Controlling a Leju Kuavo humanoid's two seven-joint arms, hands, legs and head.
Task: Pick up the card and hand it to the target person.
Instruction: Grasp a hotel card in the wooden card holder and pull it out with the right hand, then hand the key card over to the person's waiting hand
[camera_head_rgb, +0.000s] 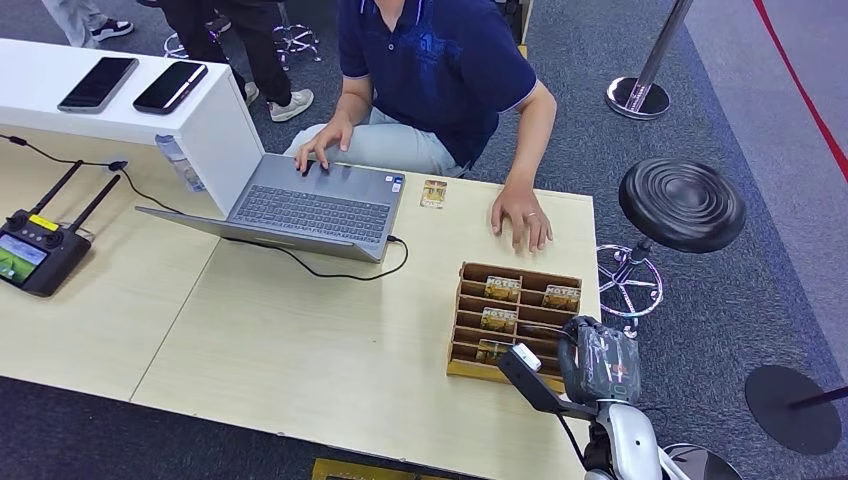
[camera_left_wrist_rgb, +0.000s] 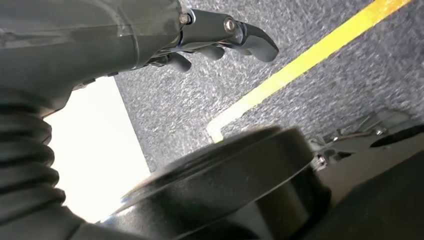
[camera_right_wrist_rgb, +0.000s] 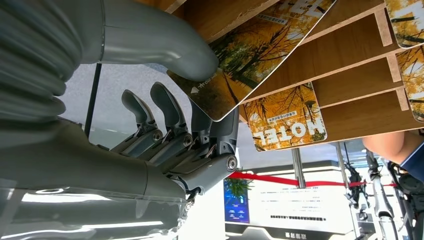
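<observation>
Right robot hand (camera_head_rgb: 598, 362) sits at near-right corner of light wooden tabletop (camera_head_rgb: 300, 340), right against front edge of brown wooden slotted card rack (camera_head_rgb: 515, 322). In right wrist view, thick grey thumb (camera_right_wrist_rgb: 165, 45) lies on face of glossy autumn-leaf hotel card (camera_right_wrist_rgb: 250, 55), dark fingers (camera_right_wrist_rgb: 210, 130) come up beneath its rounded corner; looks like a pinch on card w/ thumb one side, fingers other, tho exact contact under card partly hidden. Card slanted in its slot, long axis running away from hand into rack, so pull-out likely goes back along that axis toward robot, not sideways. A second card marked HOTEL (camera_right_wrist_rgb: 287, 117) sits just beside in next slot; more cards (camera_head_rgb: 502, 288) in rows further back. Left robot hand (camera_left_wrist_rgb: 225, 40) hangs low over grey carpet, fingers open, nearly straight, nothing in them, well apart from rack; right is clearly nearer and doing the work. Target person in dark blue polo (camera_head_rgb: 440, 70) sits across tabletop, one hand flat on tabletop (camera_head_rgb: 520, 215) just beyond rack, other on grey laptop (camera_head_rgb: 310, 210). Hand-over direction thus straight ahead past rack, short reach. Small loose card (camera_head_rgb: 433, 193) lies on tabletop near the laptop. Risk, judged: neighbouring card dragged out w/ gripped one, or card slipping from a thin pinch.
</observation>
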